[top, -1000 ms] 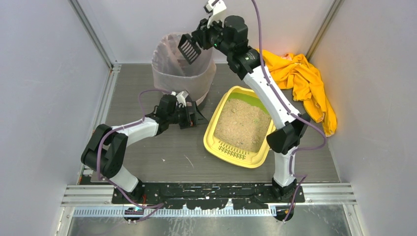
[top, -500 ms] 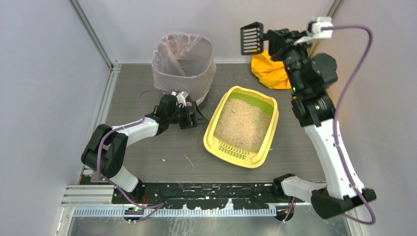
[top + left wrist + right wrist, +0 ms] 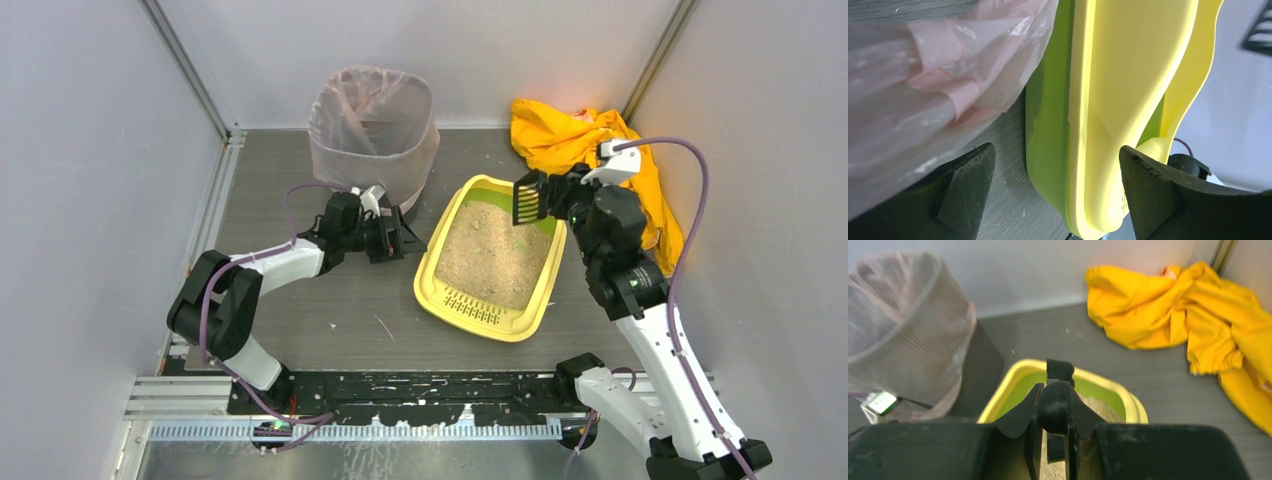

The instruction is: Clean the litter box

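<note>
The right gripper [image 3: 556, 192] is clamping shut on a black slotted scoop [image 3: 527, 200], holding it over the far right corner of the litter box [image 3: 430, 292], seemingly ready to sift. The litter box is lying on the surface [image 3: 330, 310] beside the bagged bin [image 3: 372, 150], and the left gripper [image 3: 404, 241] is gaping wide and empty at its left rim, probably to steady it.

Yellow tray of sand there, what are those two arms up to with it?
They are cleaning a litter box. The right gripper is shut on a black slotted scoop, held above the box's far end. The left gripper sits open at the box's left rim, beside the bag-lined bin.
</note>
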You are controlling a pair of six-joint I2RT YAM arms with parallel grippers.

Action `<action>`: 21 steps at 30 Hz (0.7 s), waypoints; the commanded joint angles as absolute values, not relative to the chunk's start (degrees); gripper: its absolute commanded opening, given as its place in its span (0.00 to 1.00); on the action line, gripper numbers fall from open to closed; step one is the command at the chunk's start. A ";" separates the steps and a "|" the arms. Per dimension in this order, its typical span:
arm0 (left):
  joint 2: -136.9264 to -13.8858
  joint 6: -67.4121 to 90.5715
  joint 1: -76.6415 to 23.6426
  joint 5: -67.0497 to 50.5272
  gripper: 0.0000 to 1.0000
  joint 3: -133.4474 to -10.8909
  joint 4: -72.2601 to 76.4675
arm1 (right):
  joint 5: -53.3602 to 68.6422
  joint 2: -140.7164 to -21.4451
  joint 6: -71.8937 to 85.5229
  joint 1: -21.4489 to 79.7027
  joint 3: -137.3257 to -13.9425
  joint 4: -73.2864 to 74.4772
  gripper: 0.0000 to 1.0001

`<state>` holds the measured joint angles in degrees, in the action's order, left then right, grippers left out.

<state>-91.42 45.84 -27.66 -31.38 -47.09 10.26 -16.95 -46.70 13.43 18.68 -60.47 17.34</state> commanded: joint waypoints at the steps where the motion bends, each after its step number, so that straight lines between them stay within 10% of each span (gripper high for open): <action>1: -90.95 45.99 -27.75 -33.16 0.93 -48.16 13.64 | -15.73 -48.13 17.36 18.81 -57.36 17.50 0.01; 21: -91.26 45.17 -27.77 -32.74 0.92 -48.33 13.15 | -8.16 -65.28 22.74 11.86 -49.69 -1.62 0.01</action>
